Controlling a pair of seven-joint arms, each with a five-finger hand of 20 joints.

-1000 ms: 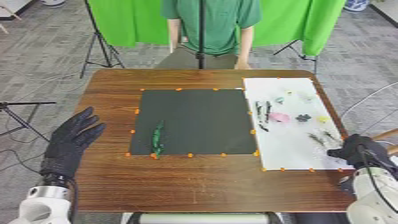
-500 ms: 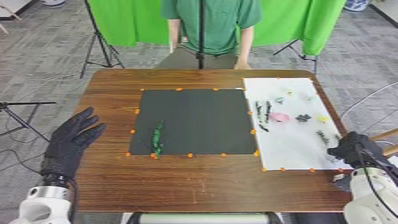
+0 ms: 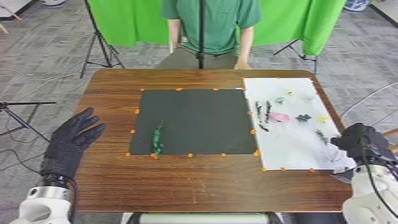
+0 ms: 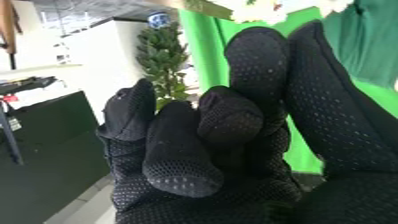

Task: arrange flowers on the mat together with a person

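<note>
In the head view my right hand [image 3: 362,139] is over the white mat's near right side [image 3: 293,157], its fingers bent and a pale flower bunch [image 3: 334,154] by them. The right wrist view shows my right hand [image 4: 253,135] with curled fingers, thumb against a finger, and white blossoms [image 4: 302,6] just past the tips. My left hand [image 3: 73,136] rests open left of the dark mat [image 3: 200,120]. One green stem [image 3: 158,140] lies on the dark mat's left part. On the white mat are a pink flower [image 3: 279,117], dark stems [image 3: 263,116] and a dark flower [image 3: 304,118].
The brown table [image 3: 209,187] surrounds both mats, whose borders have small orange markers. Small pale blooms [image 3: 280,100] and a yellow one [image 3: 322,119] lie farther back on the white mat. A person in green sits across the table, behind a black pole [image 3: 201,35].
My right hand has lifted slightly and moved away from the sprigs on the white mat; the pale bunch now shows by its fingers. My left hand has stayed still.
</note>
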